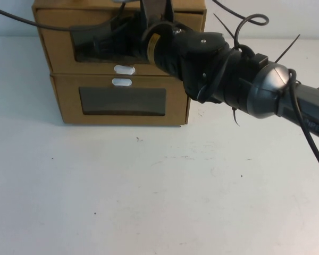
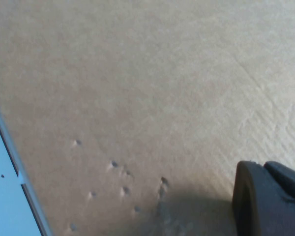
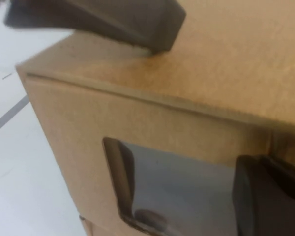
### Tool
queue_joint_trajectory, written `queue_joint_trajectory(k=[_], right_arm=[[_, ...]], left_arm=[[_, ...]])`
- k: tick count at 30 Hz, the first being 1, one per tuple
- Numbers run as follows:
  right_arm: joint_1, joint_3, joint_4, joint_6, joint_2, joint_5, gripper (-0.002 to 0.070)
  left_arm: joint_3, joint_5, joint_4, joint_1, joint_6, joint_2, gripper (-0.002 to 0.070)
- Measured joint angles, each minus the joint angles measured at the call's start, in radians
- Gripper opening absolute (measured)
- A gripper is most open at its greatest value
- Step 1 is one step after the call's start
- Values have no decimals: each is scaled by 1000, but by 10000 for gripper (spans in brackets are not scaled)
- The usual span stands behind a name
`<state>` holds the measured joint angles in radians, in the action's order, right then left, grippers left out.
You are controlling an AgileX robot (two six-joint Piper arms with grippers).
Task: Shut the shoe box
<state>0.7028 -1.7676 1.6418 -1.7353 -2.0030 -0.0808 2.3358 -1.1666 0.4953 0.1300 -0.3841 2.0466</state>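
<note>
The right gripper [image 3: 204,108] is spread wide at the front of the shoe box [image 1: 58,48], 1 finger over its top, the other before its window [image 1: 95,45]. The left gripper [image 2: 268,201] sits close against plain cardboard; whether it is spread or pressed together cannot be told.

The shoe box lies at the desk's far edge, toward the far-left corner, stacked on a second box [image 1: 173,101].

Risks: an off-centre push could skew the drawer and jam it, or slide the upper box off the lower. It possibly sits flush already.

Counted: 2 boxes, 2 windows, 2 white tabs [image 1: 124,69], 2 grippers.
</note>
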Motion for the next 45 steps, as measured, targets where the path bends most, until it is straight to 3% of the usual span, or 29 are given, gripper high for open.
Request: queue_joint_trajectory(k=[9, 16, 28, 33, 37, 45], right_arm=[[-13, 0, -9, -5, 14, 89, -11], [-11, 52, 41, -144, 192, 179, -11], [-11, 606, 52, -163, 751, 154, -11], [-11, 805, 52, -161, 976, 157, -11], [-11, 909, 52, -161, 1061, 188, -11], [-11, 996, 60, -171, 1078, 288, -11]], left_arm=[[0, -30, 0, 0, 0, -13, -2], [0, -75, -30, 0, -49, -155, -2], [-65, -45, -45, 0, -49, -498, -2], [-362, 88, -44, 0, -76, -740, -2], [-747, 296, -31, 0, -126, -995, -2], [-1548, 687, 131, 0, -297, -1585, -2]])
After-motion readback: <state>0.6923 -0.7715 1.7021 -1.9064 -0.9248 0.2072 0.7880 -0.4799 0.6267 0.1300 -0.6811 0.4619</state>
